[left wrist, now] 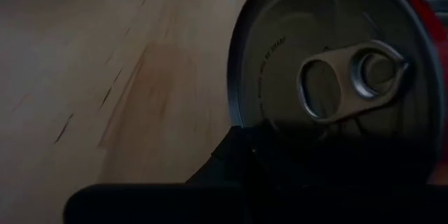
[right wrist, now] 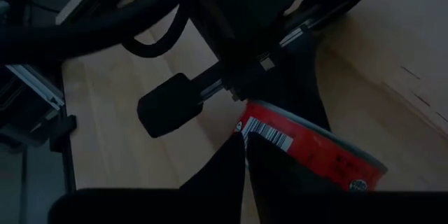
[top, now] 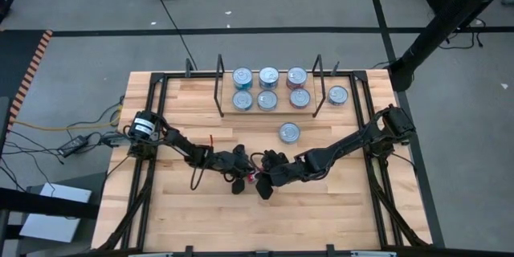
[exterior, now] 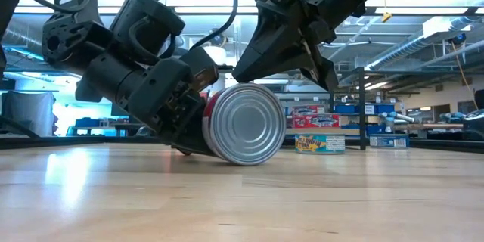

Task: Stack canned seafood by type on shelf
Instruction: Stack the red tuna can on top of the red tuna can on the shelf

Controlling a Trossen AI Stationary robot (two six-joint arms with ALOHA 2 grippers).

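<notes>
Nearest the table's front edge, my two dark arms reach low over the pale wooden table (top: 161,217) and meet near its middle. My left arm runs in from the left side with its wrist dropped almost to the boards. My left gripper (top: 238,181) has its fingers pressed together, right against a flat round tin with a red side label (exterior: 246,125). That tin stands on its edge like a wheel, with its rim on the wood. Its plain silver end faces the front of the table, and the end with the pull-ring faces my left wrist. My right arm slants in from the right side with its elbow raised and its forearm angled down. My right gripper (top: 265,189) hangs over the top of the same tin, its tips at the barcode on the red label. Those fingers are nearly together.

Farther back, well apart from my grippers, a single silver-lidded tin with a teal label (top: 289,132) lies flat on the bare boards.

Beyond it is the shelf section between two thin black wire uprights (top: 220,87). Six silver-lidded tins (top: 267,99) sit flat there in two rows of three, with bluish ones in the left and middle columns and reddish ones in the right column. One more bluish tin (top: 338,95) sits just outside the right upright.
</notes>
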